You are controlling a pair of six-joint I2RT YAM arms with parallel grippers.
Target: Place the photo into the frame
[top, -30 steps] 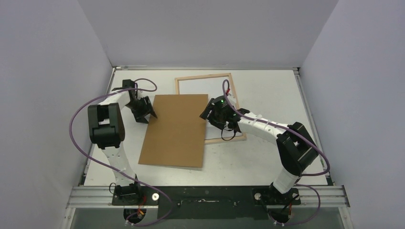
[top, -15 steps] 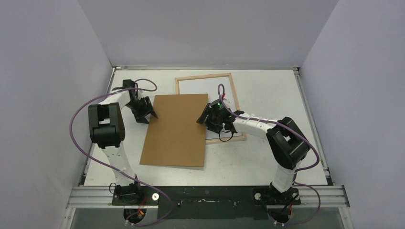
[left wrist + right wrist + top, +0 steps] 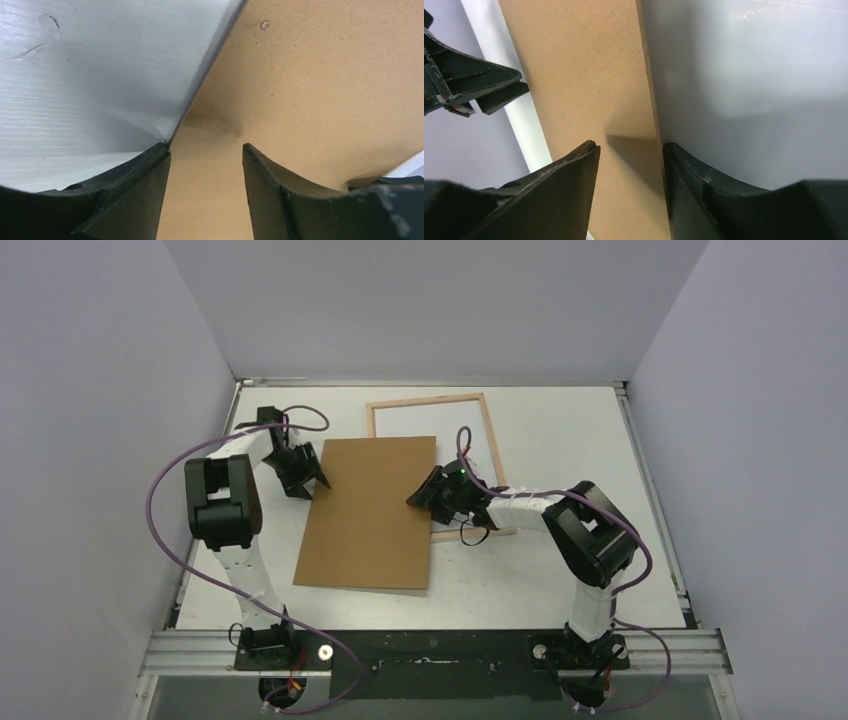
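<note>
- I am seeing the frame (image 3: pixel 428 400) lying back-up in the upper middle of the top view, pale wood rim showing. Its lower-left part is sitting under the brown backing board (image 3: pixel 370 515).
- The photo is not showing in any view. I cannot tell whether it is lying under the board or sitting somewhere out of sight, so I am judging the insertion as not yet confirmed.
- The backing board is lying flat across the centre of the desk (image 3: pixel 560 430), skewed and only partly overlapping the frame opening, so it is not seated.
- The left gripper (image 3: pixel 318 483) is sitting at the board's left edge. In its wrist view the jaws are standing apart, straddling that edge and clamping nothing.
- The right gripper (image 3: pixel 415 495) is sitting at the board's right edge. Its jaws are likewise apart, with the edge running between them.
- My reading is that I am at the stage of handling the board. Locating or placing the photo and closing the back appear to be left.
</note>
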